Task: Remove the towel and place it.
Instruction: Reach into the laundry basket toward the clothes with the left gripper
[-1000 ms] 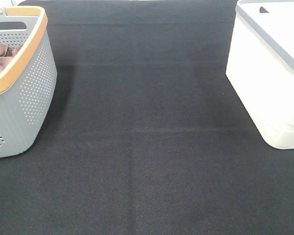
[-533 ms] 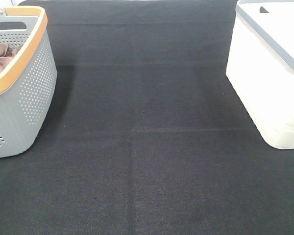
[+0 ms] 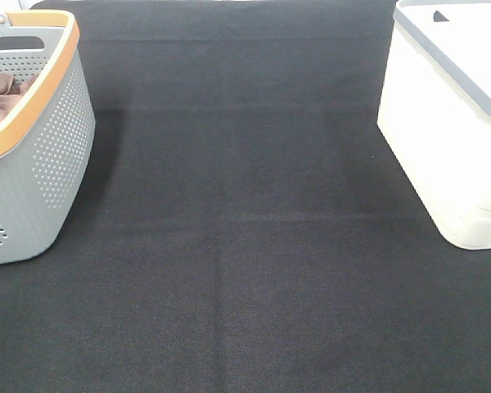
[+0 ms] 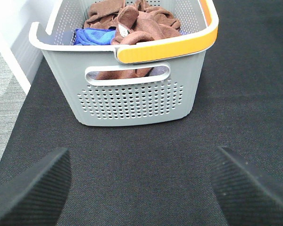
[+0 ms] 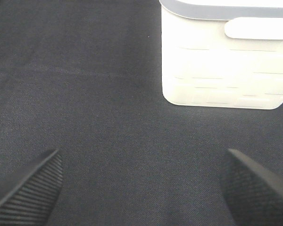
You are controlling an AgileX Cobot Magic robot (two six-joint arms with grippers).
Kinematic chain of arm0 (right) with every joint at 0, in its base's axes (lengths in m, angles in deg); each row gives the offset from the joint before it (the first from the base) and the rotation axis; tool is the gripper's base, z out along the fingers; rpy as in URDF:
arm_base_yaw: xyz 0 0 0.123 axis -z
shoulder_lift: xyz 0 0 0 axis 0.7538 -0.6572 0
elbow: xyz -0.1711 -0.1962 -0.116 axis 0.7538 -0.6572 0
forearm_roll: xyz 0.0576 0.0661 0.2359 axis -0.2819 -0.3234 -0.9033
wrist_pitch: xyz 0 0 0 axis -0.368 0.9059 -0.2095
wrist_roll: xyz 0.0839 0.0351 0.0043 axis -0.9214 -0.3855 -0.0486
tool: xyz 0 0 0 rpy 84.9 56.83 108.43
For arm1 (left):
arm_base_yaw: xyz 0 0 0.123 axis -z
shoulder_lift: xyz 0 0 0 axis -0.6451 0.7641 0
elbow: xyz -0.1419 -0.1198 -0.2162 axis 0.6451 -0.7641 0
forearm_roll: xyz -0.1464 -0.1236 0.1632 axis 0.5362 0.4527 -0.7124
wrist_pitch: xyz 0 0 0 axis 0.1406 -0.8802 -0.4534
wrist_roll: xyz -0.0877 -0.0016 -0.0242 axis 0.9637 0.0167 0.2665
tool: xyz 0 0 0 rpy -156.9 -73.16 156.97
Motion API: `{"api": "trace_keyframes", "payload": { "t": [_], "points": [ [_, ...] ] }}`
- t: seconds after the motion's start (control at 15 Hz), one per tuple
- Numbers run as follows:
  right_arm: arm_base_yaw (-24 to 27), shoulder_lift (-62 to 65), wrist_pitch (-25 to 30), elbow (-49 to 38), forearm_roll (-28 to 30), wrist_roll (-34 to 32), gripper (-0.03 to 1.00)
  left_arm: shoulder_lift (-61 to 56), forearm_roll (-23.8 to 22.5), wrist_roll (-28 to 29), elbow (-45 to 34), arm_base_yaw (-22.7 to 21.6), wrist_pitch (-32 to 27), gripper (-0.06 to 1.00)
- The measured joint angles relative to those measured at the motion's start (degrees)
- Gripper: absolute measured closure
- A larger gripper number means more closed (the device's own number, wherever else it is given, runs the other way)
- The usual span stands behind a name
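Note:
A brown towel (image 4: 132, 23) lies bunched in a grey perforated basket (image 4: 132, 101) with an orange rim, on top of a blue cloth (image 4: 92, 36). In the exterior high view the basket (image 3: 53, 147) stands at the far left with the brown towel (image 3: 4, 94) showing inside. My left gripper (image 4: 141, 188) is open and empty, low over the black mat a short way in front of the basket. My right gripper (image 5: 141, 188) is open and empty in front of a white bin (image 5: 226, 61). Neither gripper shows in the exterior high view.
The white bin (image 3: 450, 123) with a grey rim stands at the far right of the black mat (image 3: 245, 246). In the left wrist view the mat's edge and a pale floor (image 4: 4, 99) lie beside the basket.

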Motion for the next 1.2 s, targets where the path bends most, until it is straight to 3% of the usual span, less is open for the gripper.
{"api": "trace_keyframes", "payload": {
  "t": [1.2],
  "points": [
    [0.00,0.00,0.00,0.00,0.00,0.00,0.12,0.00,0.00,0.00,0.00,0.00,0.00,0.17]
  ]
}}
